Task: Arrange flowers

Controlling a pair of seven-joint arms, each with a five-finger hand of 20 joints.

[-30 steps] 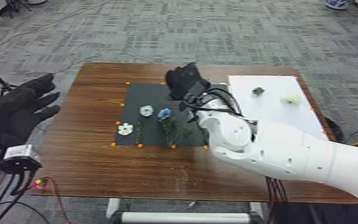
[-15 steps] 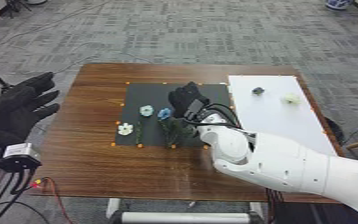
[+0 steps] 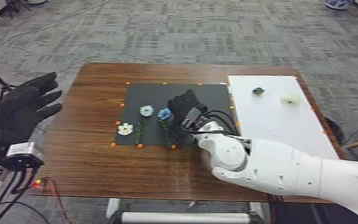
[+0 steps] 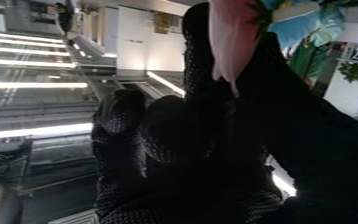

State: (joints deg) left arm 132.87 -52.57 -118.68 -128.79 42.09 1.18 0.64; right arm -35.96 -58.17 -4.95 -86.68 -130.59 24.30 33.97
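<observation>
Dark grey on the mat (image 3: 149,91), and orange on the markers (image 3: 140,146) at its edge. Upon it, white for one flower (image 3: 125,129), pale blue for the second flower (image 3: 146,110), deeper blue for the third flower (image 3: 164,113). Right of the mat, plain white on the board (image 3: 286,125); under the mat, streaked brown on the table (image 3: 87,165).

The table (image 3: 95,167) is brown wood. Flat on it, side by side, lie a dark sheet (image 3: 149,92) and, to the right, a white sheet (image 3: 286,125). Small orange marks (image 3: 113,144) dot the wood along the sheets' edges.
</observation>
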